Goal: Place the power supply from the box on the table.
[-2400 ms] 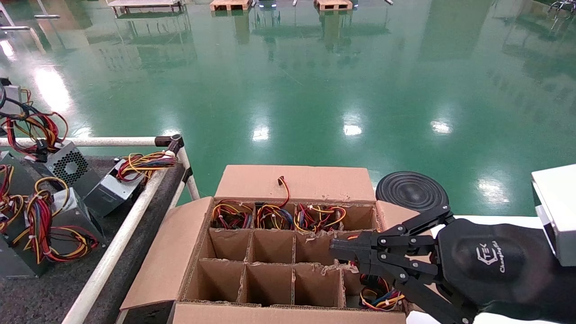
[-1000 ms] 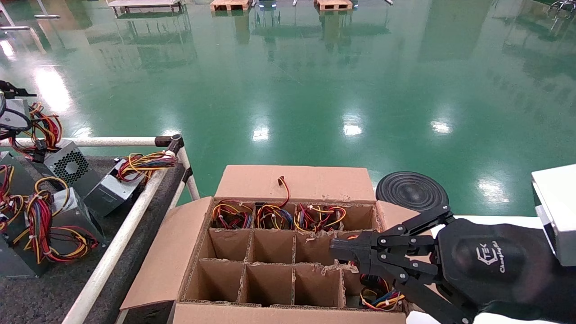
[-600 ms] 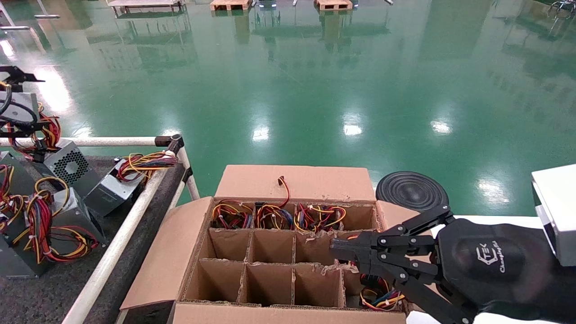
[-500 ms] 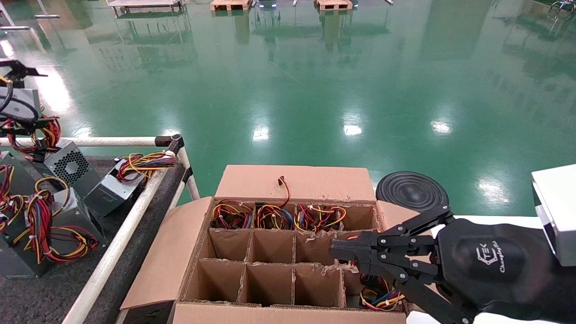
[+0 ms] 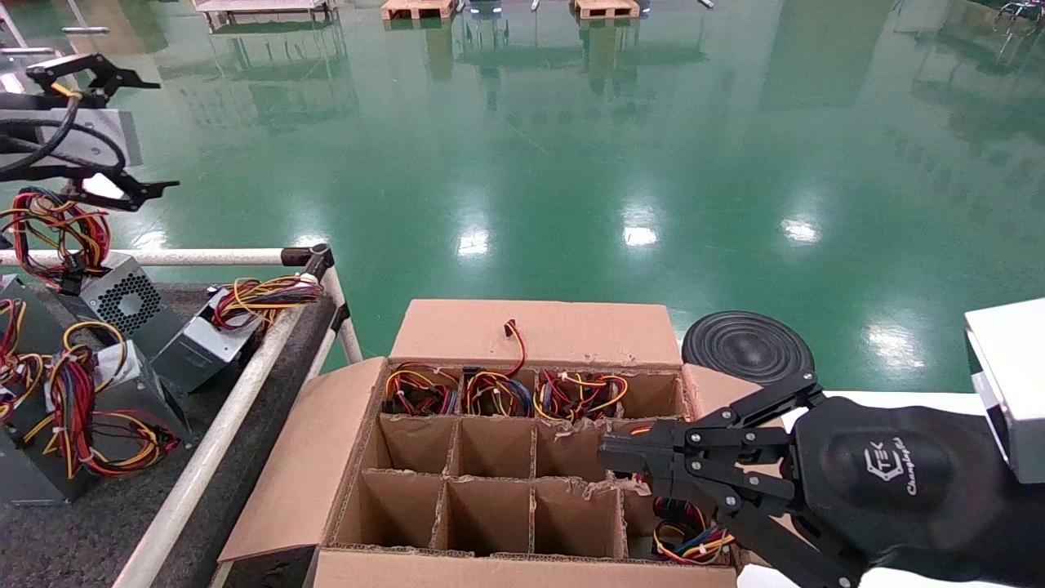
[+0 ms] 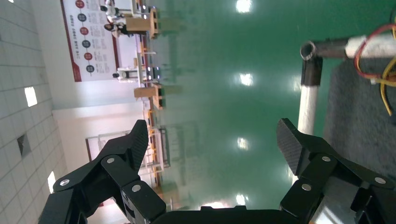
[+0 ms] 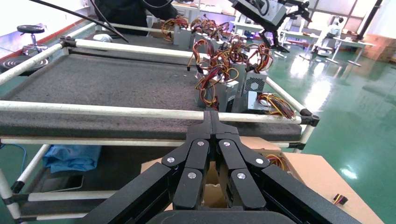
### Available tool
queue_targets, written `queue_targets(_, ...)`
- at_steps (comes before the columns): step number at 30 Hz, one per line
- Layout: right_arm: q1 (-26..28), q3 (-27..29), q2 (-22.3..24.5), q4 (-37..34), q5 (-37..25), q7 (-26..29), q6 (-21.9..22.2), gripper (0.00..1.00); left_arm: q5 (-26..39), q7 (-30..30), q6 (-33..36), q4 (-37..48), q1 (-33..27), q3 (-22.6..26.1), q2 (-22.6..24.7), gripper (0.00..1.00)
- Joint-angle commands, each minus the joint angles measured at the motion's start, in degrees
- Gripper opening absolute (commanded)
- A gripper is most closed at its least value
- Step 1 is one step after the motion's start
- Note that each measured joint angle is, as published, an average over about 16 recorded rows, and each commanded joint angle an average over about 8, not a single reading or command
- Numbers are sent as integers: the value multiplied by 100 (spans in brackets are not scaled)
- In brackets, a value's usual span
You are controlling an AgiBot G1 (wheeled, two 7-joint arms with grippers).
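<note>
Room: glossy green floor (image 5: 571, 163), top of frame.
Tabletop (image 5: 98, 523): dark grey felt, white rails, lower left.
Around: box (image 5: 506, 490), centre bottom, wires in far cells.
Power supply (image 5: 122, 298): on tabletop, left edge, fan grille facing the viewer.
Left claw (image 5: 122, 135): upper left, fingers apart, empty.
Right claw (image 5: 608, 453): lower right over box, fingers together.

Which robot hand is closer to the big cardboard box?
Right. The right gripper hangs shut over the box, above its right cells. The left gripper is open, up high beyond the table, far away.
</note>
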Motion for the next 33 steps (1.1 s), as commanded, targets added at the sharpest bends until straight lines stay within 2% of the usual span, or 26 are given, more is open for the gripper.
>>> queue_targets(1, 0, 0, 0, 0, 0, 0, 0, 63, -56, -40, 28, -39, 13, -37, 17, 100)
queue_targets(3, 0, 0, 0, 0, 0, 0, 0, 88, -82, -58, 41, -57, 19, -53, 25, 100)
queue_targets(4, 0, 0, 0, 0, 0, 0, 0, 96, -92, -66, 46, -64, 21, -60, 28, 100)
queue_targets(5, 0, 0, 0, 0, 0, 0, 0, 100, -102, -73, 50, -70, 23, -66, 31, 100)
queue_targets(16, 0, 0, 0, 0, 0, 0, 0, 100, -166, -203, 113, -205, 127, -142, 1, 100)
queue_targets(33, 0, 0, 0, 0, 0, 0, 0, 100, -452, -875, 418, -869, 685, -519, -170, 100)
